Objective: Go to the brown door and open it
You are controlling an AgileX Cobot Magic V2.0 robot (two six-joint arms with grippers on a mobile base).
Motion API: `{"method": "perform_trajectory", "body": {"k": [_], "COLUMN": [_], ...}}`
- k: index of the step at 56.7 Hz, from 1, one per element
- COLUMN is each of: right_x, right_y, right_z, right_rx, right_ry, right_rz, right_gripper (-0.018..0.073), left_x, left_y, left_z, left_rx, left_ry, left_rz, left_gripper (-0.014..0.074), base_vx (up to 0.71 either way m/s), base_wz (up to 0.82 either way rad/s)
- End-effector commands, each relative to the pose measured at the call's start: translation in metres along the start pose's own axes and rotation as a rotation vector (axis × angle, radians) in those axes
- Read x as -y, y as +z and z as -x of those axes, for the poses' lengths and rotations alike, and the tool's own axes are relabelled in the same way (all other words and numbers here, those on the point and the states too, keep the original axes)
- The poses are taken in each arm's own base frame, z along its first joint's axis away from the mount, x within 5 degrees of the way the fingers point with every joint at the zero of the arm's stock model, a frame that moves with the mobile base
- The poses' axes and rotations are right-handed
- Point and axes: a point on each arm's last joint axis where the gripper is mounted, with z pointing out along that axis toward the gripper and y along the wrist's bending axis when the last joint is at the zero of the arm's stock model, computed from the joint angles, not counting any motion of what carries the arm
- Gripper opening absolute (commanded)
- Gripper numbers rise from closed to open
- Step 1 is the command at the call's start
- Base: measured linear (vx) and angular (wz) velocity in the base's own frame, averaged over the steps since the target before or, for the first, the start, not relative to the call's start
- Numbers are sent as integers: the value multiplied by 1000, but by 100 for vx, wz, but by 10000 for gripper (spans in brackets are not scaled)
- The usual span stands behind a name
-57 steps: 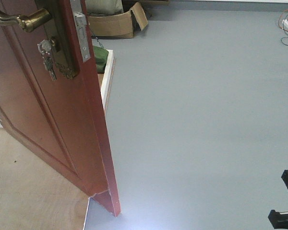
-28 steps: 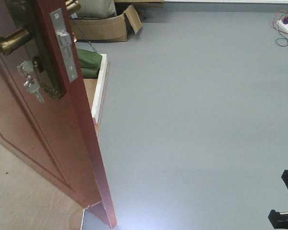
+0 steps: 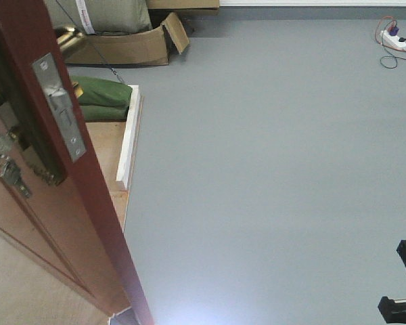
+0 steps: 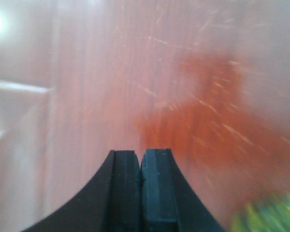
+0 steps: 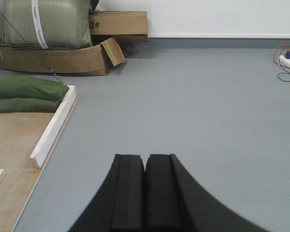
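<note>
Swinging wider, the brown door (image 3: 74, 230) sits further left in the front view than a second ago. Its latch plate (image 3: 59, 108) is turned toward the camera, with green bags (image 3: 101, 95) showing past it. The left gripper (image 4: 141, 166), pads together on nothing, has the glossy panel right ahead, close and blurred. The right gripper (image 5: 145, 169), likewise closed and empty, faces open floor (image 5: 208, 121). Opening looks largely done, though a final push may remain.

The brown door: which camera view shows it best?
The exterior front-facing view: the brown door stands ajar at the left, its edge, silver latch plate and keys sharp. The left wrist view shows only a blurred reddish surface; the right wrist view shows none of it.
</note>
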Motion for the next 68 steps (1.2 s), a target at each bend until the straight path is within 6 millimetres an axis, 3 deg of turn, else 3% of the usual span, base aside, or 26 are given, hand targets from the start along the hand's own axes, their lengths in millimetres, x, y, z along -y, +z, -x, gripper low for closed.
{"method": "perform_trajectory", "body": {"k": [1,68], "right_x": [1,1], "right_y": [0,0], "right_z": [6,6], "right_rx": [79,82], "right_ry": [-15,-15], "right_rz": [-8,-9], "right_gripper": [0,0], "left_x": [2,2], "left_y": [-2,-2], "left_z": [14,14], "left_rx": [49,49], "left_ry": [-5,-5], "left_rz": [1,1], "left_gripper": [-3,-3], "base_vx": [14,17], "base_wz": [-7,0]}}
